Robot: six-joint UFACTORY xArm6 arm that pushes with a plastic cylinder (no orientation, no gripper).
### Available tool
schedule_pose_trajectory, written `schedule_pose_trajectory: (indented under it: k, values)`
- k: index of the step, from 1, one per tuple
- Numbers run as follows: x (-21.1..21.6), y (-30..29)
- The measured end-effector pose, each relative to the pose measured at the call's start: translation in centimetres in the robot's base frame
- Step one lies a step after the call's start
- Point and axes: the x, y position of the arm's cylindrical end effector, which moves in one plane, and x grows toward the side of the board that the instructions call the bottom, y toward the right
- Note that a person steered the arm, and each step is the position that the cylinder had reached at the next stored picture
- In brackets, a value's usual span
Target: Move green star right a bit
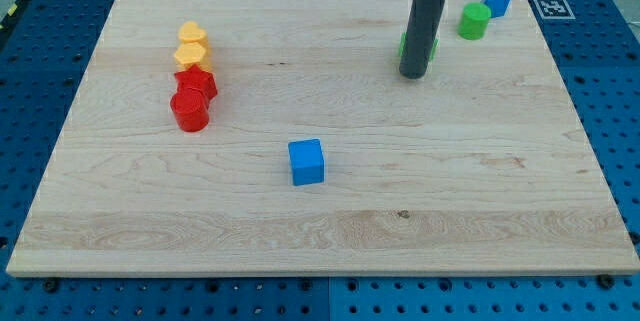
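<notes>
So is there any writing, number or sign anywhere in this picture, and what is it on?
No readable words, numbers or brand names anywhere.
One sign only: a black-and-white square marker on the blue base, just off the board's upper right corner; it is a pattern, not text.
The blocks and my tip carry no labels.

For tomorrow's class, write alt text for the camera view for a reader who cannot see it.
My tip stands in front of the green star, mostly hiding it, near a green cylinder and blue block. Two yellow blocks and two red blocks cluster left; a blue cube sits centrally.
</notes>
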Motion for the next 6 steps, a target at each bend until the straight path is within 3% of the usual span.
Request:
schedule_pose_trajectory:
  k: [3,6]
  values:
    - [-1.1,-3.5]
    - [-2.3,-1.6]
